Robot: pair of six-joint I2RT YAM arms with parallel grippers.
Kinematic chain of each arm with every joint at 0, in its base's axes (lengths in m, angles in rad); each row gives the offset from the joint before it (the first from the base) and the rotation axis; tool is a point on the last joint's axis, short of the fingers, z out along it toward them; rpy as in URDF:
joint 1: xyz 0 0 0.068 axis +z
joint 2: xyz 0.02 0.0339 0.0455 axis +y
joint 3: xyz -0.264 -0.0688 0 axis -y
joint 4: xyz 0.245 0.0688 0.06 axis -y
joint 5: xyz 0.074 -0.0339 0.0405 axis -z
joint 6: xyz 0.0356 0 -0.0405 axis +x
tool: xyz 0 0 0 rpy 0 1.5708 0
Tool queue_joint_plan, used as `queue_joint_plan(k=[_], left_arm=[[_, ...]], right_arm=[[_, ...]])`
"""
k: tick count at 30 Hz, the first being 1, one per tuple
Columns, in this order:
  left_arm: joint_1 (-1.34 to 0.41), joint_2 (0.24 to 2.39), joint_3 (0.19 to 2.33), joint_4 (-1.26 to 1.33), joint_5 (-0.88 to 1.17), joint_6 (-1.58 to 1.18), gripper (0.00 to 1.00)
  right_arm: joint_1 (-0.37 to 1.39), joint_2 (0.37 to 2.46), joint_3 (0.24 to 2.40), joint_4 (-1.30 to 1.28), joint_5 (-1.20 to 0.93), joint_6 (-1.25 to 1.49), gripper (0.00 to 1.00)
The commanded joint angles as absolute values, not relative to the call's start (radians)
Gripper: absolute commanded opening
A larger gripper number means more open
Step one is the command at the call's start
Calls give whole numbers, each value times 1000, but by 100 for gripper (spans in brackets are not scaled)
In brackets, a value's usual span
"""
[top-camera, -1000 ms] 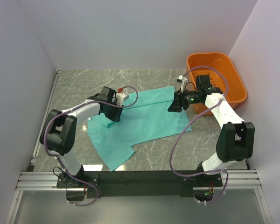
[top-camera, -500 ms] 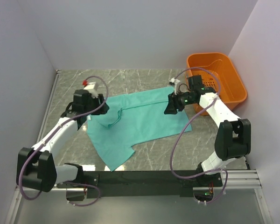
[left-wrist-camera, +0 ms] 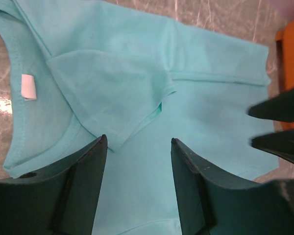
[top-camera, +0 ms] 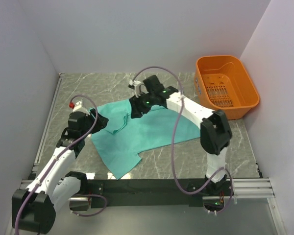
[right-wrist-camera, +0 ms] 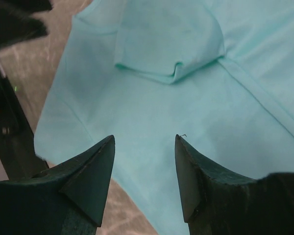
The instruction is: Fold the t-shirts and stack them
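Across the middle of the grey marble table (top-camera: 103,85) the teal t-shirt (top-camera: 157,129) lies spread flat, with one sleeve (left-wrist-camera: 112,93) turned in over the chest. The left gripper (top-camera: 99,121) hangs at the collar end, jaws apart and empty. The right gripper (top-camera: 135,110) reaches over from the far side above that same sleeve, its jaws also apart with nothing between them. The likeliest trouble is the two arms crowding one patch of cloth: the right fingertips (left-wrist-camera: 279,122) already show at the edge of the left wrist view, so a careless descent could knock them together. A pinch taken through the loose sleeve alone, rather than the layers beneath, would probably drag the fold open and rumple the shirt. The right arm's lilac cable (top-camera: 175,142) loops low over the cloth and might catch it. An orange basket (top-camera: 245,105) sits well apart at the far right and blocks nothing.
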State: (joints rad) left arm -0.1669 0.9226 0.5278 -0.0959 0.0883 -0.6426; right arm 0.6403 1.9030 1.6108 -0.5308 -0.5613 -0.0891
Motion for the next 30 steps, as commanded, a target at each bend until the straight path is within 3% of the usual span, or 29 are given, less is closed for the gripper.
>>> queue_joint_plan(k=[1, 12, 30], left_arm=[[-161, 867, 477, -86, 40, -704, 60], [-155, 920, 433, -41, 43, -756, 57], [-152, 904, 420, -35, 31, -767, 57]], right_arm=[[707, 1992, 1695, -457, -421, 95, 60], [807, 2230, 1968, -558, -22, 179, 63], [831, 2382, 2095, -653, 112, 184, 64]])
